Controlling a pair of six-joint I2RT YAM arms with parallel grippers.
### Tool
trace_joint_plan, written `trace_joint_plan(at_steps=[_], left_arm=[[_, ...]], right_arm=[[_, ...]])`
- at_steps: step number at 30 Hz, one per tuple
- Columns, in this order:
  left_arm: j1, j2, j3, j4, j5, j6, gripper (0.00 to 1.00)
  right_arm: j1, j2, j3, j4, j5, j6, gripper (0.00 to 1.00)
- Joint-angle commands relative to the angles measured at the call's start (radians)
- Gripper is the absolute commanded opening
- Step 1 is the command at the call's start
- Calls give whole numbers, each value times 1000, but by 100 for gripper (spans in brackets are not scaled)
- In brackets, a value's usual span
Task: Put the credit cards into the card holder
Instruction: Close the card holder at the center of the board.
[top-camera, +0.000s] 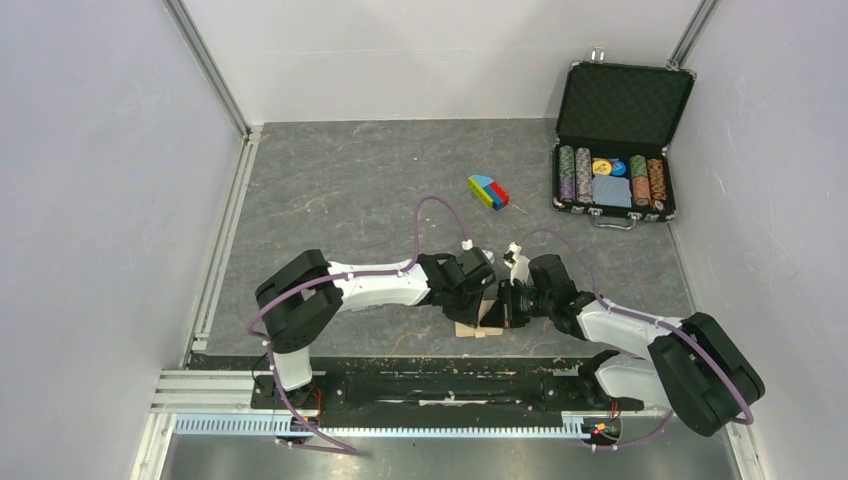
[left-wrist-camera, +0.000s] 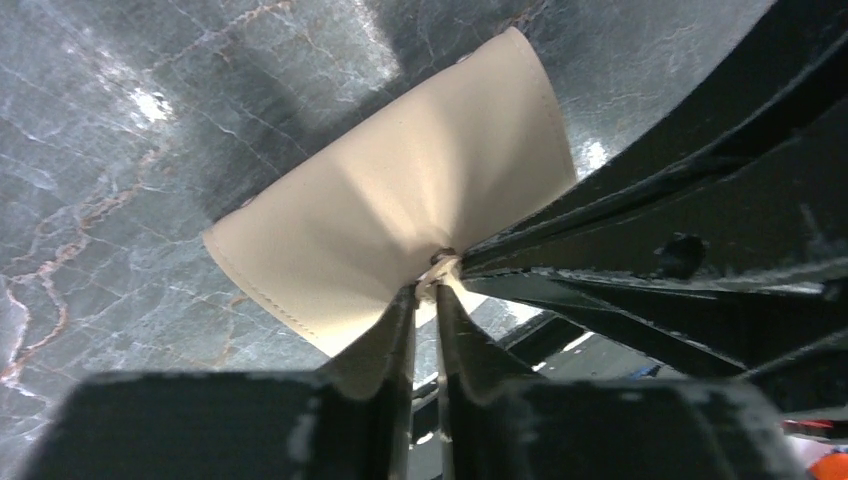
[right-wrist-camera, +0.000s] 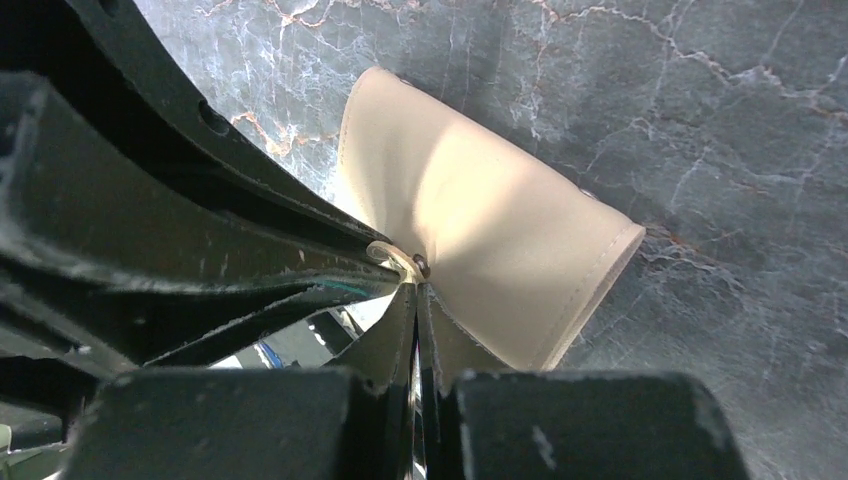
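Tan leather card holder (left-wrist-camera: 400, 210) bows smoothly, pinched by left tool (left-wrist-camera: 426, 292) and right tool (right-wrist-camera: 413, 292).

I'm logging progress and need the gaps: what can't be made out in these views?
- The credit cards: seen in no view; whether they sit inside the card holder cannot be told.
- Holder's pockets: both wrist views show only its tan outside.
- Top view: left gripper and right gripper cover most of the holder.

Grey marbled tabletop (top-camera: 350, 190) carries an open black chip case (top-camera: 625, 105) at far right and a small coloured block (top-camera: 488, 192) near its middle
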Motion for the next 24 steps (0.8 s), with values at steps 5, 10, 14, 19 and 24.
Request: trace_joint_plan(at_steps=[5, 10, 14, 19, 24], left_arm=[[48, -76, -88, 134, 62, -47, 42], [103, -145, -212, 282, 136, -97, 41], [122, -141, -249, 331, 171, -104, 38], [125, -98, -270, 414, 250, -99, 33], [125, -54, -270, 472, 297, -93, 17]], right_arm=[[19, 37, 10, -35, 82, -16, 0], [19, 36, 8, -47, 84, -16, 0], [19, 26, 1, -49, 81, -3, 0], [19, 14, -19, -32, 70, 16, 0], [19, 9, -27, -18, 62, 27, 0]])
